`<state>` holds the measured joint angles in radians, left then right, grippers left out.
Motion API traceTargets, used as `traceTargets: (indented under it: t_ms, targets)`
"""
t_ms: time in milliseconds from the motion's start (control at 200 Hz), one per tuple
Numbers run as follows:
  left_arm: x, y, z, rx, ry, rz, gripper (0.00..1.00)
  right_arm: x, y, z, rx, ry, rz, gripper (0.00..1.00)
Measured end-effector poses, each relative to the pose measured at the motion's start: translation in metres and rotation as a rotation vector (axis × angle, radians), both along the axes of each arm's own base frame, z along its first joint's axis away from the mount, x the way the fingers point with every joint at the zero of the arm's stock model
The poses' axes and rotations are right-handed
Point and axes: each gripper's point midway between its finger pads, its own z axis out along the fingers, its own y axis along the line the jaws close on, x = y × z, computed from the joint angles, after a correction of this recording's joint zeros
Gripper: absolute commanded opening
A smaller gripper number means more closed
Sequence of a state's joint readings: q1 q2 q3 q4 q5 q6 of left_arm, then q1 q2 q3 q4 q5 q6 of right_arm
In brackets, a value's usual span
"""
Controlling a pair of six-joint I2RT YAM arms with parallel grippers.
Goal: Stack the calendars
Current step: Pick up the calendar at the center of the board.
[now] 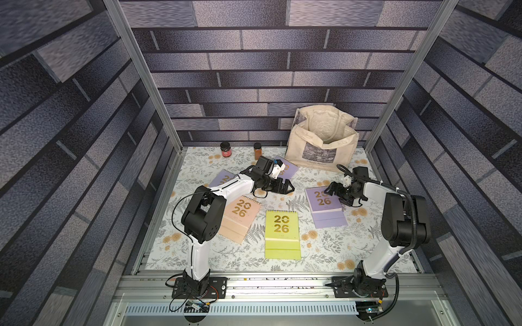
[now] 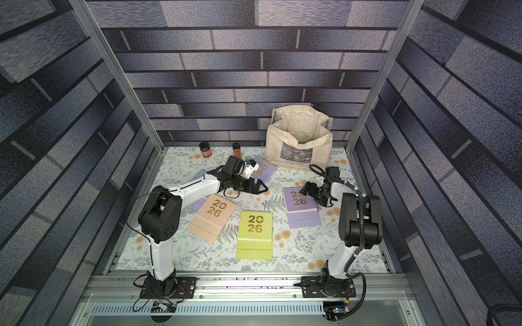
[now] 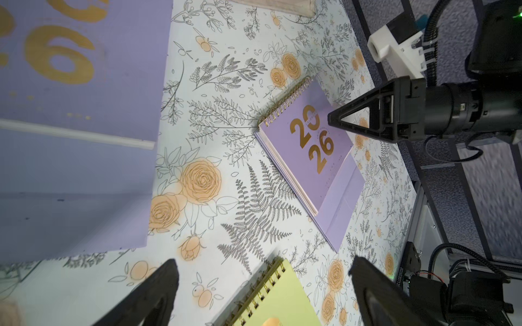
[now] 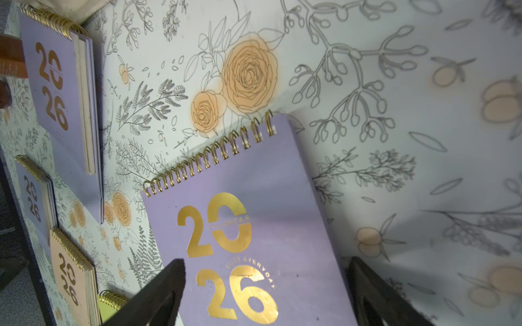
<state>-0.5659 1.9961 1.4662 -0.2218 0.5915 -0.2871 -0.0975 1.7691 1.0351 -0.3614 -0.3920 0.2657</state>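
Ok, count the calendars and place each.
5: yellow-green calendar front centre; peach calendar left of it; lilac calendars: one below the right gripper, one by the tote bag, one partly under the left arm.

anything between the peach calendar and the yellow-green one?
Nothing. Only bare flower-print table cover lies between the peach calendar and the yellow-green calendar. Both top views show the gap.

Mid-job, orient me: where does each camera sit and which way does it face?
Top views: high up behind the robot, looking down and toward the back wall; left arm and right arm show whole.
Left wrist: behind the left gripper, facing across the table at the right gripper; its open fingertips show.
Right wrist: behind the right gripper, facing down at a lilac calendar; its open fingertips show.
Shared: all show that lilac calendar.
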Motion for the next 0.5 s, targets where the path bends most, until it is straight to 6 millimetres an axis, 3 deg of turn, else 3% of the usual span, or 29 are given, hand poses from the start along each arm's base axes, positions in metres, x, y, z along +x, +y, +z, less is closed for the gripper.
traceTargets:
  t_ms: [205, 351, 501]
  targets:
    - [-0.018, -0.043, -0.018, 0.013, 0.052, -0.097, 0.97, -0.009, 0.002, 0.001, 0.007, 0.011, -0.013, 0.92]
    - [-0.036, -0.059, -0.02, 0.007, 0.066, -0.143, 0.98, -0.016, 0.002, 0.006, 0.012, 0.007, -0.023, 0.92]
    - [-0.041, -0.076, -0.023, 0.007, 0.068, -0.172, 0.98, -0.023, 0.003, 0.007, 0.015, 0.009, -0.031, 0.92]
